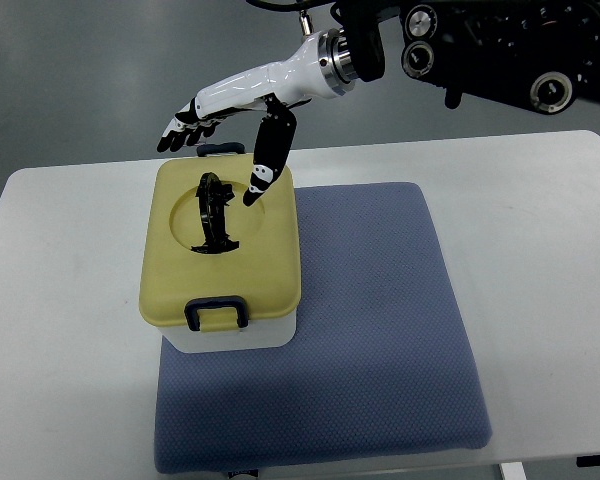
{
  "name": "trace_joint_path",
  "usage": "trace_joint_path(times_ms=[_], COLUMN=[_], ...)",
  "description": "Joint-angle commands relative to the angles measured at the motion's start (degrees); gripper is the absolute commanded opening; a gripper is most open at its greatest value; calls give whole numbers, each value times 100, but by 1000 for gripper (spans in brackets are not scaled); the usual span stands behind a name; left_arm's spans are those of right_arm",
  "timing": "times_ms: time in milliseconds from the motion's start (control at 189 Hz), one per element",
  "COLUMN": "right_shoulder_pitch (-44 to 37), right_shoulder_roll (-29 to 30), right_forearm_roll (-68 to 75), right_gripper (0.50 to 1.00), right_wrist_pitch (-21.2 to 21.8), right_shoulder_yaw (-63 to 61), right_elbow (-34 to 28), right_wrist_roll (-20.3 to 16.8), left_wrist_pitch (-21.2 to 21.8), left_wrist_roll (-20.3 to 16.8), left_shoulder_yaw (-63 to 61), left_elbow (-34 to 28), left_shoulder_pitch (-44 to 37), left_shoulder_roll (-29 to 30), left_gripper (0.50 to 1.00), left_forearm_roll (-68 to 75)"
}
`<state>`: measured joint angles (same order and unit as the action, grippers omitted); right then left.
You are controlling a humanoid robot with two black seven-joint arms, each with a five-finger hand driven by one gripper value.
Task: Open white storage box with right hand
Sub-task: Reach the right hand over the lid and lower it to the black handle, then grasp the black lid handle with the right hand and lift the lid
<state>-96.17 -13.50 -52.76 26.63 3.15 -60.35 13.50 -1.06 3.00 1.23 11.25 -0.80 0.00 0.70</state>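
Note:
A white storage box [232,335] with a pale yellow lid [175,255] stands on the left part of a blue-grey mat. The lid is on. A black carrying handle [216,213] stands up from the round recess in the lid's middle. A dark blue latch [216,312] sits at the lid's near edge, another [220,150] at its far edge. My right hand [220,130], white with black fingertips, reaches in from the upper right above the box's far edge. Its fingers are spread and hold nothing. Its thumb [265,165] points down over the lid, close to the handle.
The blue-grey mat [380,320] lies on a white table [60,330]. The right arm's black body [500,50] fills the upper right. A grey floor shows beyond the table's far edge.

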Motion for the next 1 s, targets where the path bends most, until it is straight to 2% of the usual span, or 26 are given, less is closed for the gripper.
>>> trace_joint_path(times_ms=[0, 132, 360, 810, 927, 995], right_shoulder_pitch=[108, 178, 450, 943, 969, 1022], right_shoulder_roll=[75, 172, 260, 488, 559, 576], right_forearm_roll=[-217, -244, -982, -1017, -1017, -1043], right_gripper=[926, 926, 924, 919, 909, 883], right_wrist_pitch=[-430, -940, -1283, -1995, -2162, -2223], right_shoulder_yaw=[1, 10, 54, 54, 72, 81], right_elbow=[-12, -12, 32, 50, 50, 59], right_wrist_roll=[65, 91, 135, 135, 135, 135], left_wrist_pitch=[1, 1, 1, 1, 1, 1], left_wrist_roll=[-1, -1, -1, -1, -1, -1], left_shoulder_yaw=[0, 0, 9, 9, 9, 9], left_elbow=[18, 18, 18, 18, 18, 18], left_shoulder_pitch=[0, 0, 0, -8, -17, -17], left_shoulder_roll=[0, 0, 0, 0, 0, 0], left_gripper=[1000, 1000, 1000, 1000, 1000, 1000], left_forearm_roll=[1, 1, 1, 1, 1, 1])
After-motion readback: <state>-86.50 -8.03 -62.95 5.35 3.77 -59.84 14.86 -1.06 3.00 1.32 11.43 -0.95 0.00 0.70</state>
